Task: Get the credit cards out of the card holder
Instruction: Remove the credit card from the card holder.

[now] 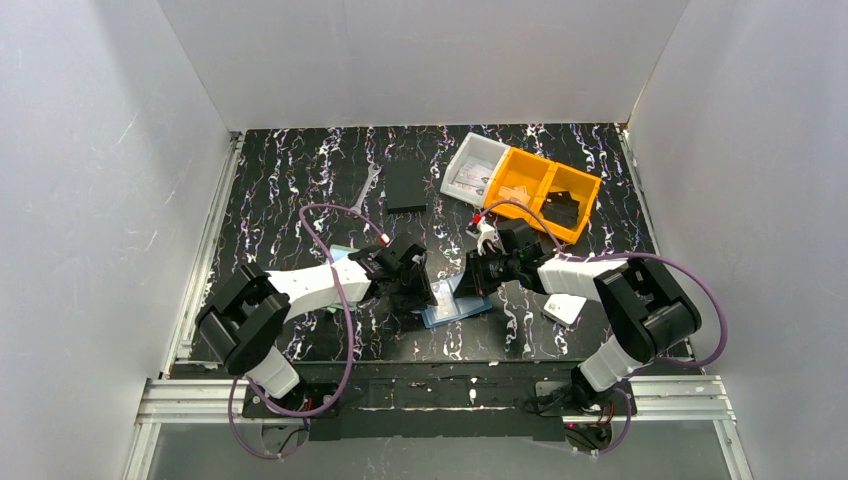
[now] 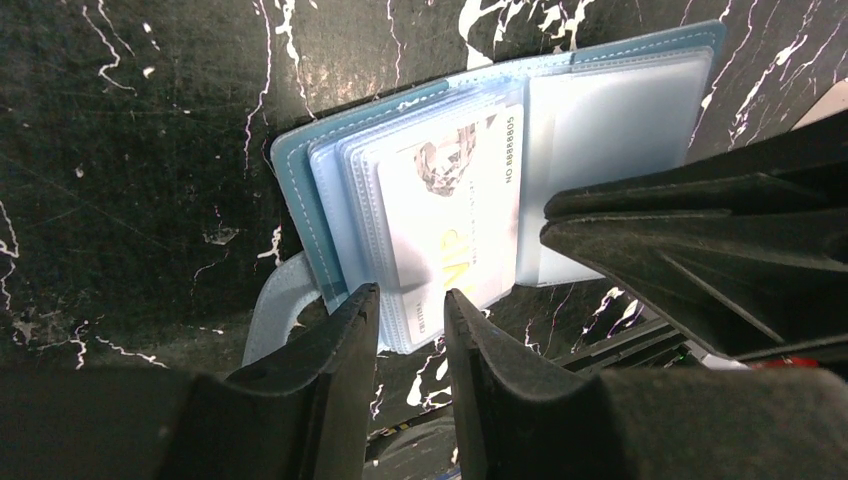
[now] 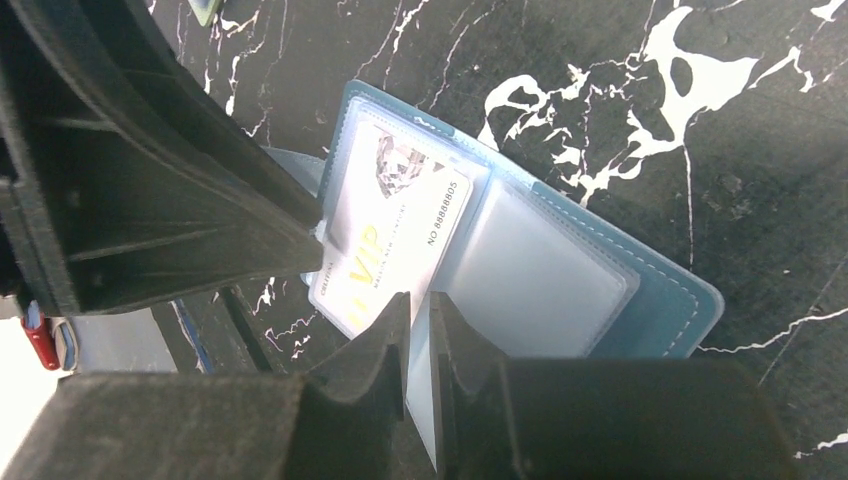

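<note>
My right pincer [image 3: 420,297] is nearly closed. A clear leaf of the card holder [image 3: 545,265] runs up between its fingers, so I judge it pinched there. Holding that leaf back serves, I think, to spread the booklet flat on the table [image 3: 650,120] and bare the loaded pocket. Just beyond my fingertips and to their left lies the VIP card [image 3: 395,235], inside its pocket and not yet drawn.

Facing it, my left pincer [image 2: 408,297] stands at a narrow gap. The near edge of the pocket stack and the card's end sit right at its tips, but I cannot tell whether it grips them. I take it as lined up to draw the card toward itself while the right anchors the holder. Well past the right pincer sits an orange bin [image 1: 545,190].
</note>
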{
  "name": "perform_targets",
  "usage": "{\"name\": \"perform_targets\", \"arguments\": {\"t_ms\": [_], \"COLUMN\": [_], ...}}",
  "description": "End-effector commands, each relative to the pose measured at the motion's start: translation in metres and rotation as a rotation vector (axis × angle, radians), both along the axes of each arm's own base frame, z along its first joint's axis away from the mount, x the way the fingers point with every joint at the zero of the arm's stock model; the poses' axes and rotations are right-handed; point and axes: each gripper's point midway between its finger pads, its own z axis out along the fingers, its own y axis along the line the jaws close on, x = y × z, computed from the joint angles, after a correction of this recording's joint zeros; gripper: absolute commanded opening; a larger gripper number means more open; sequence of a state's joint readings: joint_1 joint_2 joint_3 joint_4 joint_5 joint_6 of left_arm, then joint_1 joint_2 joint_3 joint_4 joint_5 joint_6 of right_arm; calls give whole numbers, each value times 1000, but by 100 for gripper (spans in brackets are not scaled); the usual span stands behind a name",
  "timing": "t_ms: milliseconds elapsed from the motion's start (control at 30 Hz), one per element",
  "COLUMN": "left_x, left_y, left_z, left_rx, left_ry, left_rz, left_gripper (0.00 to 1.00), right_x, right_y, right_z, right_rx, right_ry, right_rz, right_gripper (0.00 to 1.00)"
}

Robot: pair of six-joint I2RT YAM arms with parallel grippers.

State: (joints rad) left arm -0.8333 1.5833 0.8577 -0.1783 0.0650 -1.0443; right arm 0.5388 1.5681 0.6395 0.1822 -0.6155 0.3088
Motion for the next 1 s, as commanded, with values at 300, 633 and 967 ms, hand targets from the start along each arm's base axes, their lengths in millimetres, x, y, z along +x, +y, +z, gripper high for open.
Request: {"name": "perform_targets", "arguments": {"t_ms": [300, 633, 967], "left_x": [-2, -3, -2], "left_y": [-13, 2, -11], "left_z": [5, -1, -1], "left_rx": [-81, 6, -52], "left_ry": [-8, 6, 13], "left_rz": [-15, 16, -4], "left_gripper": [29, 29, 29], "right_x": [8, 9, 9], "right_y": [5, 5, 4], "right_z": [0, 0, -1], "right_rx": [-1, -4, -6], "right_ry": [-16, -18, -17], "right_rz": [1, -1, -2], "right_gripper": [22, 23, 24]}}
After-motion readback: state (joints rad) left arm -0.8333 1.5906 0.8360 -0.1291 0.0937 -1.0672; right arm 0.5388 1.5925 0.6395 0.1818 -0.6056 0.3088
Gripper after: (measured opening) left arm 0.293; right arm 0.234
